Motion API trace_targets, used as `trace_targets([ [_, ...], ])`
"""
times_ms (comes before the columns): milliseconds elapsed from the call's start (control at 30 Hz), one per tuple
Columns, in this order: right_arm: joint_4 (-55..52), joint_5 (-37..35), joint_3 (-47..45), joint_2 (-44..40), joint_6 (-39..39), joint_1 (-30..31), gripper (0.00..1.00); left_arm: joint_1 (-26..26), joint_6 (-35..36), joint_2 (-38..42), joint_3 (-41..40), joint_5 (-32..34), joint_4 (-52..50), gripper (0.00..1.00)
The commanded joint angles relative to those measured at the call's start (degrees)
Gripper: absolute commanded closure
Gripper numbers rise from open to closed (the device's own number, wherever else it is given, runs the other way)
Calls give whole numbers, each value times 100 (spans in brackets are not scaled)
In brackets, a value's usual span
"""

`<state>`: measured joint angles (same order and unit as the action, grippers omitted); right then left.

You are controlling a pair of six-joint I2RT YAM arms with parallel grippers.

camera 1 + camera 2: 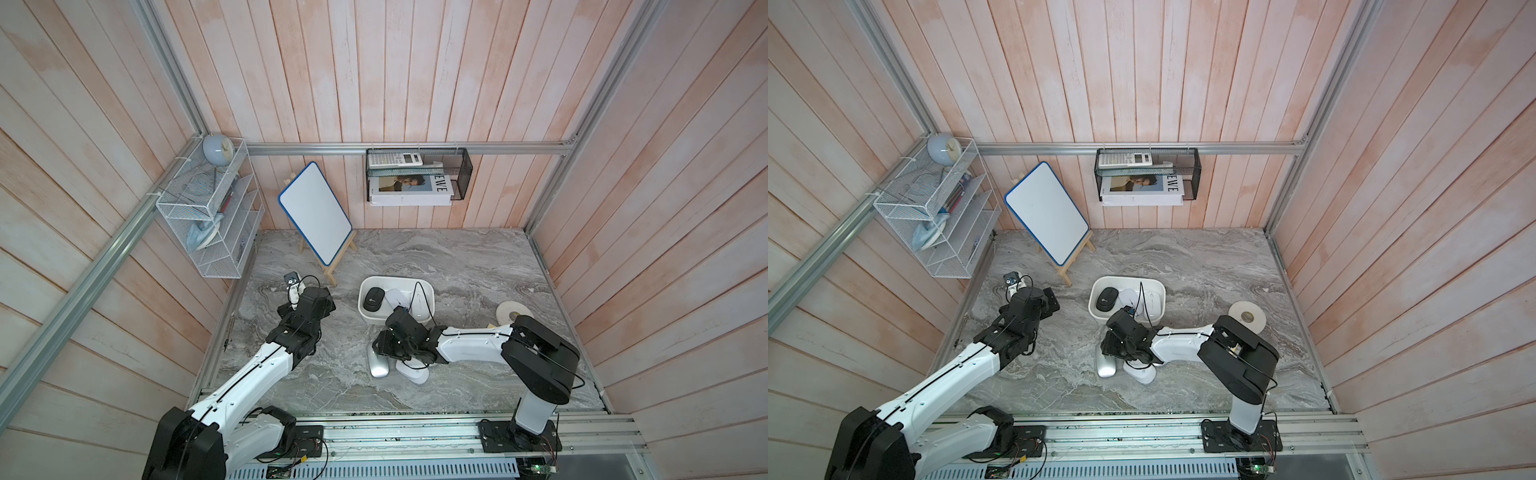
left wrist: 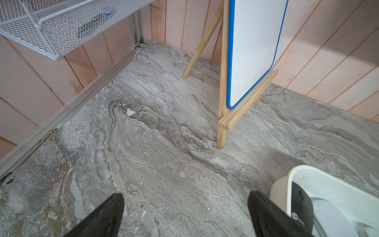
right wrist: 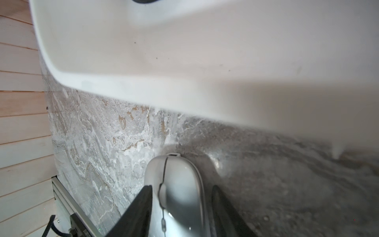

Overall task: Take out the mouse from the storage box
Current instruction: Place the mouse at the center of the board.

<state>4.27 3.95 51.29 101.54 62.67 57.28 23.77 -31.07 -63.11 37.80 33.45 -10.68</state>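
Out of the tub: the right pincer point(image 3: 181, 187) stands astride a silver mouse point(image 3: 176, 180) lying flat on the marble counter point(image 3: 92, 143), just outside the near long wall of the white storage box point(image 3: 184, 61). Its jaws are parted, with a sliver of gap showing along one flank of the mouse. The hold reads as slack rather than pinching, though the wrist view is too close to be sure. The silver mouse's long axis points at that wall, front end toward the box, in line with the jaws. Just beside it, also outside the box, rests a loose white mouse point(image 1: 413, 372).

Both top views show more mice inside the box. A black mouse point(image 1: 372, 300) lies at the end toward the left arm, its long axis running from the near wall to the far wall. A boxed white mouse point(image 1: 422, 305) lies at the opposite end, and the pale shape between them is not clear.

The left pincer point(image 2: 185, 195) hangs spread wide and empty over bare counter, just outside the black mouse's end of the box.

One mouse looks delivered, and the coming move appears to turn on the near wall. From the right pincer, the remaining mice lie just across that wall, up and over. The black mouse's long axis runs roughly along the same line as the silver one's, so a pinch across its width should need little turning. The left arm sits beside the black mouse's end; the right arm's wrist is the one right at the box.
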Motion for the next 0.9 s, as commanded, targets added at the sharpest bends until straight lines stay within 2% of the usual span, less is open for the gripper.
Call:
trace_targets([
  [0, -430, -302, -71, -265, -97, -15, 46, -30, 90, 18, -88, 29, 107, 0],
  [133, -913, -608, -2, -577, -313, 20, 42, -29, 137, 105, -167, -40, 263, 0],
  [400, -1842, -1118, 285, -1258, -960, 126, 37, -30, -230, 342, -321, -55, 464, 0],
  [533, -2621, -1534, 579, -1608, -1406, 126, 37, -30, -194, 305, -342, -640, 603, 0],
  [667, -3311, -2451, 727, -2037, -1486, 117, 35, 16, -293, 81, 19, -1511, 363, 0],
  [767, -3369, -3134, 514, -2449, -1839, 93, 32, 225, -391, -200, 424, -1687, -81, 0],
  [867, -3513, -3266, 378, -2773, -2080, -74, 29, 628, -432, -587, 876, -1627, -523, 0],
])
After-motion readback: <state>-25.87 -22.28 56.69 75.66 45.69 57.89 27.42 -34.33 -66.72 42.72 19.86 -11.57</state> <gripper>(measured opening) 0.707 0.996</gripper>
